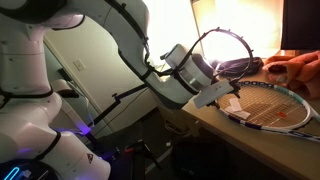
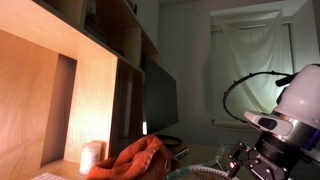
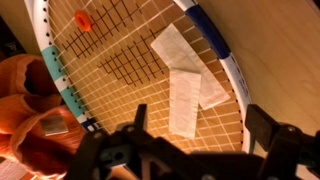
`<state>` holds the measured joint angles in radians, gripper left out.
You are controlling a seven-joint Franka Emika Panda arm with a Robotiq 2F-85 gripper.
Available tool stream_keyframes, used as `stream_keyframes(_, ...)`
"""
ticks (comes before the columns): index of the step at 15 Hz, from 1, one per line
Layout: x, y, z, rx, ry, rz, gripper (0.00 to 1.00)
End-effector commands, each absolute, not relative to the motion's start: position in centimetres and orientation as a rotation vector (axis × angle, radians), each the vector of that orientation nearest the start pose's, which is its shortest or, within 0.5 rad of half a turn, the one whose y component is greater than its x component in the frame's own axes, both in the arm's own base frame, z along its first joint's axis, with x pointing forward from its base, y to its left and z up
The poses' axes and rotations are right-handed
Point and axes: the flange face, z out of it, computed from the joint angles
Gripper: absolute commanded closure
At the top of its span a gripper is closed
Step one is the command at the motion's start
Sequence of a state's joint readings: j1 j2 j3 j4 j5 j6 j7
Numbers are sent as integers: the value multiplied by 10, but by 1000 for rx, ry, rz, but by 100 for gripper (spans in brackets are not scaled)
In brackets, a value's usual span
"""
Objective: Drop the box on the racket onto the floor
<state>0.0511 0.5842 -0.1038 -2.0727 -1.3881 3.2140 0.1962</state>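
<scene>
The racket (image 3: 120, 70) lies flat on the wooden table, with a white, blue and teal frame and a pale string grid; in an exterior view the racket (image 1: 285, 105) sits near the table's edge. The box (image 3: 186, 100) shows as a pale white oblong lying on the strings, with a second pale shape (image 3: 178, 48) angled beside it. In the exterior view the box (image 1: 232, 104) is a small white shape by the frame's near end. My gripper (image 3: 203, 110) hovers just above the strings, open, nothing between its fingers. The dark floor (image 1: 140, 160) lies below the table edge.
An orange cloth (image 3: 25, 100) is bunched against the racket's frame, also seen in both exterior views (image 1: 300, 68) (image 2: 140, 158). An orange dampener (image 3: 83, 20) sits in the strings. The table (image 1: 250, 145) ends just beside the robot. Wooden shelves (image 2: 90, 80) stand behind.
</scene>
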Motion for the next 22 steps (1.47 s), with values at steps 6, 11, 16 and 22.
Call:
stream_keyframes(6, 603, 72, 188, -2768, -1911, -598, 0)
stream_keyframes(11, 627, 73, 197, -2706, -1911, -486, 0)
stream_keyframes(16, 637, 77, 193, -2642, -1914, -372, 0)
stream_keyframes(22, 647, 76, 183, -2607, -1900, -281, 0)
